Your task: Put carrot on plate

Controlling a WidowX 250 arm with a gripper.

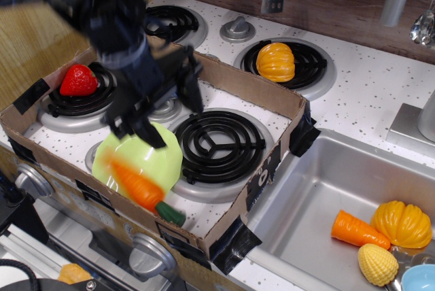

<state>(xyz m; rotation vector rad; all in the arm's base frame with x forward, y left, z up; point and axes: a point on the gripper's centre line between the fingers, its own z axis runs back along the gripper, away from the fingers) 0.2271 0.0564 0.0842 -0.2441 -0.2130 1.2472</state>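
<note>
The carrot (136,185) lies on the lime-green plate (153,155), pointing up-left. Its dark green cap sticks out over the plate's front right rim. The plate sits on the front left of the stove, inside the cardboard box. My gripper (168,109) is blurred by motion and is above the plate's far edge, clear of the carrot. Its jaws are spread apart and hold nothing.
A red strawberry (78,80) sits on the left burner. An orange pumpkin (275,61) sits on the back right burner. The cardboard box wall (245,77) rings the front burners. The sink (312,189) holds a short carrot piece (357,230), a pumpkin (404,223) and a corn cob (377,264).
</note>
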